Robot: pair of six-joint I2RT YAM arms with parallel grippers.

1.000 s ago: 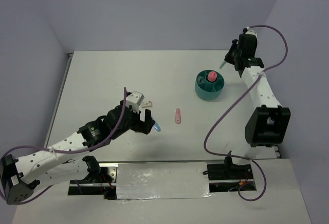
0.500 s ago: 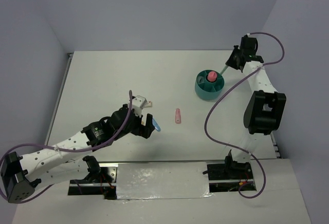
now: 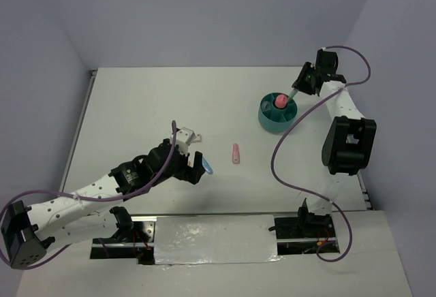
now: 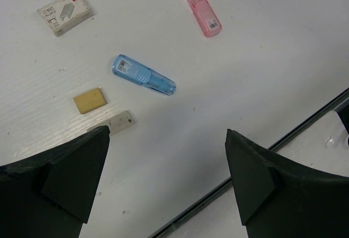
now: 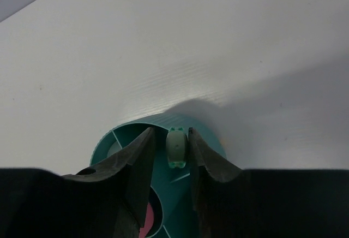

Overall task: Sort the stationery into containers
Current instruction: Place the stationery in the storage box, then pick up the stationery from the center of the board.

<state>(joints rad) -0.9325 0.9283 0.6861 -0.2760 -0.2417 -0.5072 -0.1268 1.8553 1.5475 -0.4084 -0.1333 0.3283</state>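
Note:
The round teal tub (image 3: 267,117) stands at the right, with a pink piece (image 3: 278,99) in its centre cup. My right gripper (image 3: 298,89) is opening to let go of a pale green capsule (image 5: 176,147) over the tub's far ring compartment (image 5: 158,119). My left gripper (image 4: 166,134) is open and empty above the table. Ahead of it lie a blue capsule (image 4: 143,76), a pink capsule (image 4: 202,15), a beige eraser (image 4: 90,100) and a white eraser (image 4: 114,123). The blue capsule (image 3: 207,168) and the pink capsule (image 3: 236,153) also show in the top view.
A small white staple box (image 4: 65,12) lies beyond the erasers, also in the top view (image 3: 196,136). The table's front edge with a dark rail (image 4: 262,156) runs just under the left gripper. Purple walls close the back and sides.
My right gripper has moved down with the green capsule, toward the tub. My left arm has moved down slightly.

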